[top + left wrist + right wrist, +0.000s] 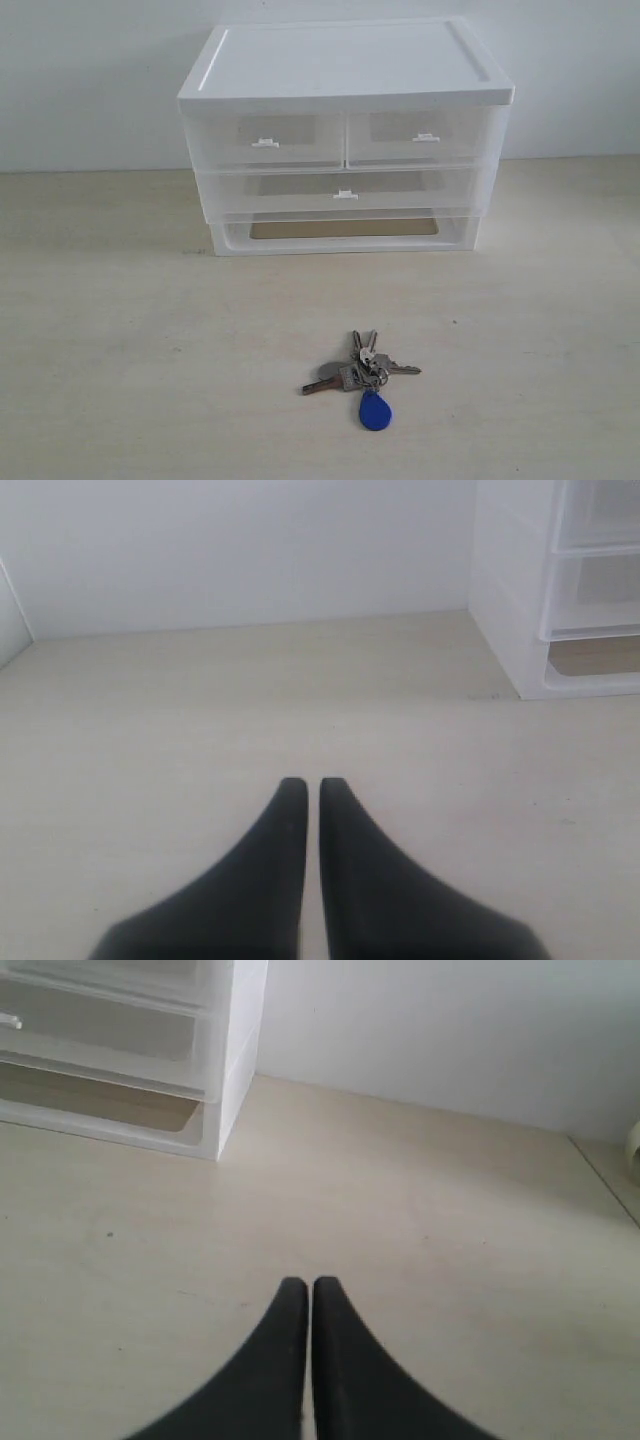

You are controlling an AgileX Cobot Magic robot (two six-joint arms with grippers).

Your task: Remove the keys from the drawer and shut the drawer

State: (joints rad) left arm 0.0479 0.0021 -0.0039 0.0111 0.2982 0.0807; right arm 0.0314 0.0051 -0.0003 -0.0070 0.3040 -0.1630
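The keys [362,378], silver with a round blue fob, lie on the pale wooden table in front of the unit in the exterior view. The wide translucent drawer [345,192] with its small white tab handle sits pushed in flush with the unit's front; its corner shows in the left wrist view [592,590] and the right wrist view [100,1030]. My left gripper [313,785] is shut with nothing in it, over bare table left of the unit. My right gripper [309,1284] is shut and empty, over bare table right of the unit. Neither gripper appears in the exterior view.
The white-topped unit [345,60] stands at the back of the table against a white wall. Two half-width drawers [265,135] [420,130] sit above the wide one, and an open slot [340,230] lies at the base.
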